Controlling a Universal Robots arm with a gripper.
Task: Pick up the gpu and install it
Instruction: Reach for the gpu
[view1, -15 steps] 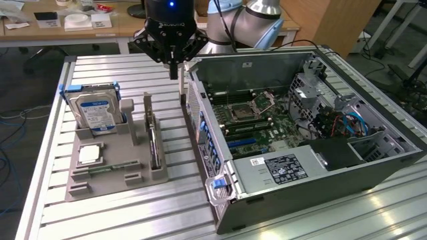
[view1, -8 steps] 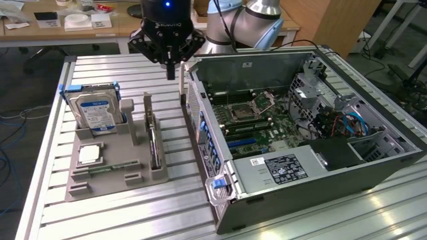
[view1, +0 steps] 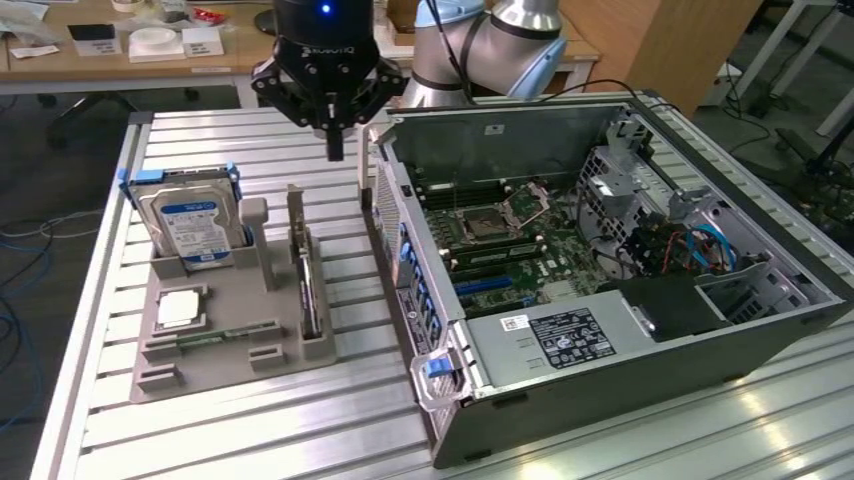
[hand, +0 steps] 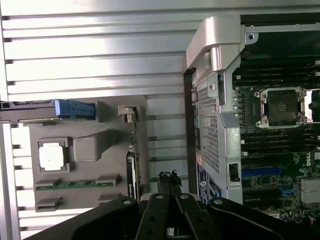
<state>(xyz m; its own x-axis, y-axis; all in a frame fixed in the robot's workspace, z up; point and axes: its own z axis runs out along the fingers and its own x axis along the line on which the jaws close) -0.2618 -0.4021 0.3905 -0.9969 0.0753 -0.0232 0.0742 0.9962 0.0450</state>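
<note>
The gpu (view1: 306, 285) stands on edge in a slot of the grey holder (view1: 220, 365), so its top edge is free to be pinched from above. The tool (view1: 334, 150) hangs clenched and empty over the tabletop (view1: 267, 440), between the holder and the open computer case (view1: 601, 250) (its side panel is off, leaving the board slots reachable).

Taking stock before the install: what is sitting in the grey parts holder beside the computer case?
The grey holder carries a hard drive standing upright, a processor chip lying flat, and a memory stick and the gpu on edge. The slots hide the standing parts' lower edges.
</note>
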